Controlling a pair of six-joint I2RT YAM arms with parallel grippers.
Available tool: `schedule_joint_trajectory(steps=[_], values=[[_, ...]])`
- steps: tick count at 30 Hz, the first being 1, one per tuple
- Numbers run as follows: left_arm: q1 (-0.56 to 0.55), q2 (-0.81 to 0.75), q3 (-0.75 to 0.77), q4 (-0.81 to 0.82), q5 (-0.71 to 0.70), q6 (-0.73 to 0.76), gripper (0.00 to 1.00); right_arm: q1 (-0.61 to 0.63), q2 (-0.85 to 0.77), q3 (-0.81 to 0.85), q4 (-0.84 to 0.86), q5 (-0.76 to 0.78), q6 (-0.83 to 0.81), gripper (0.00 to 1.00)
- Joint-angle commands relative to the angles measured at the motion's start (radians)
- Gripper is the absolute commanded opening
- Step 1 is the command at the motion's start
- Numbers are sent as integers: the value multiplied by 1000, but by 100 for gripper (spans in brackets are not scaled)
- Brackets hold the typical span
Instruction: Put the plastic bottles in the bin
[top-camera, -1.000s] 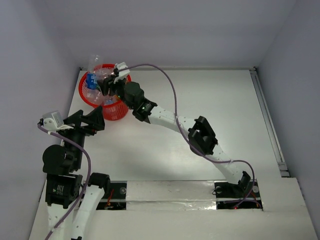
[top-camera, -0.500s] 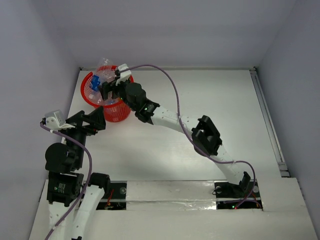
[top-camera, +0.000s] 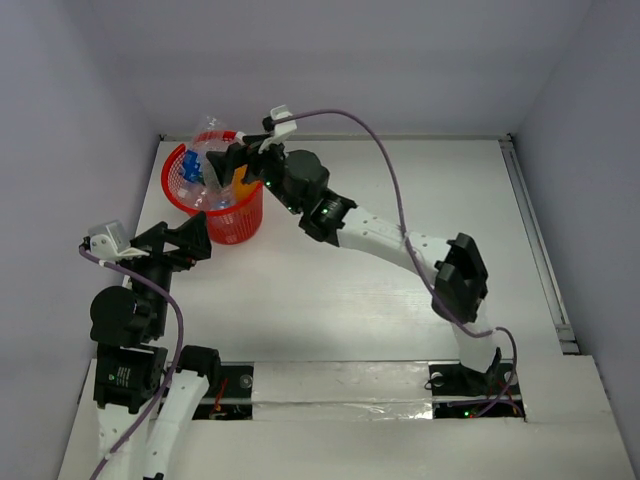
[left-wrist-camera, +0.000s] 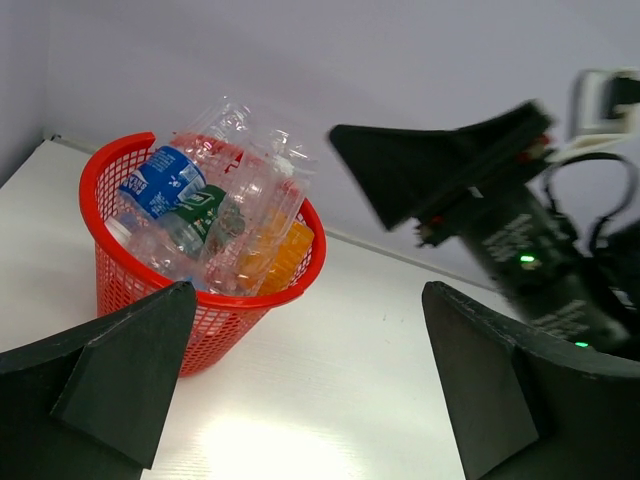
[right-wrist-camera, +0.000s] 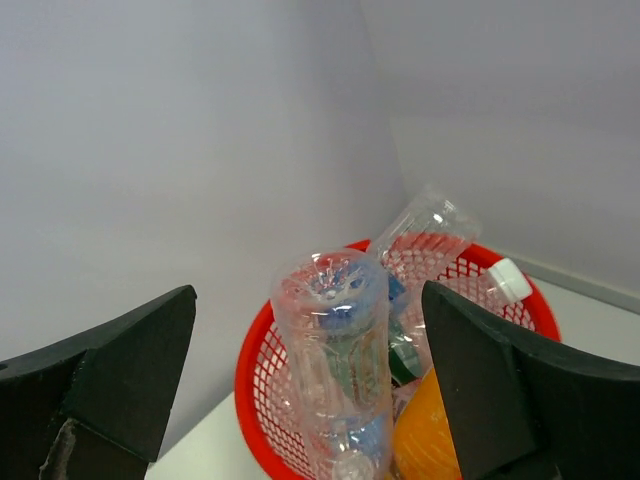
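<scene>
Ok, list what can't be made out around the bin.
- Left wrist view: the bin base, behind a finger.
- Right wrist view: the orange bottle, cut off by the bottom edge.
- All views: the bottle count; the clear bottles overlap.

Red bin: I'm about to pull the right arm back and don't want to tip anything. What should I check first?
1. Right gripper jaws open, holding nothing: ok.
2. Left gripper jaws open, apart from the red bin: ok.
3. Bin upright on the table: ok.
4. Plastic bottles inside the bin, none seen on the table in the top view: ok.
5. Tall clear bottle poking above the rim, resting steadily: cannot tell.
</scene>
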Motion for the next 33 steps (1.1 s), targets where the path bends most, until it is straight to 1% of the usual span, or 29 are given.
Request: schedule_joint_trajectory(steps=[1,2,3,4,5,6,7,8,9,10,11,12,13,14,15,16,17,18,19,20,23,24,25,27,30,33], values=[[-3,-12,6,29,5,-10,97,-10,-138,-120,127,18,35,100],[-3,-12,1,32,15,-10,99,-10,-213,-213,156,35,38,100],[-3,-10,1,34,15,-13,99,-10,-256,-214,173,35,40,100],[-3,-10,-2,35,29,-14,99,-19,-304,-328,196,59,40,100],[-3,-9,-7,37,35,-22,99,-19,-353,-393,242,75,40,100],[-3,-9,-10,47,44,-25,99,-19,-460,-457,261,91,42,98],[-3,-9,-17,54,60,-28,99,-19,-517,-522,279,136,43,96],[-3,-9,-22,57,66,-33,99,-19,-575,-644,294,165,48,94],[-3,-10,-27,69,74,-39,99,-19,-634,-706,299,191,54,92],[-3,-9,-34,72,84,-43,99,-19,-750,-761,301,255,55,85],[-3,-9,-39,77,92,-45,99,-19,-810,-874,296,288,61,78],[-3,-9,-45,89,100,-51,99,-19,-870,-925,290,323,74,65],[-3,-12,-59,97,109,-54,99,-19,-989,-978,279,389,80,59],[-3,-12,-66,101,135,-57,99,-19,-1051,-1068,253,423,81,54],[-3,-18,-74,104,144,-59,99,-19,-1111,-1108,229,450,94,50],[-3,-23,-91,106,156,-62,99,-19,-1230,-1143,201,511,97,42],[-3,-26,-100,104,160,-63,99,-19,-1290,-1176,145,542,103,35],[-3,-33,-106,100,166,-66,99,-19,-1348,-1228,111,570,120,25],[-3,-39,-117,97,169,-69,99,-19,-1408,-1249,75,620,126,23],[-3,-44,-122,95,172,-72,99,-19,-1521,-1268,16,635,127,22],[-3,-62,-129,89,178,-74,99,-19,-1669,-1325,-81,693,111,22],[-3,-72,-131,87,181,-76,99,-19,-1746,-1337,-95,711,92,23],[-3,-73,-137,87,183,-77,99,-19,-1775,-1354,-112,740,88,24],[-3,-70,-145,95,187,-89,99,-19,-1830,-1363,-144,751,88,27],[-3,-50,-165,115,205,-117,99,-19,-1834,-1379,-144,741,86,34],[-3,-29,-174,127,210,-140,99,-19,-1794,-1366,-158,733,91,39]])
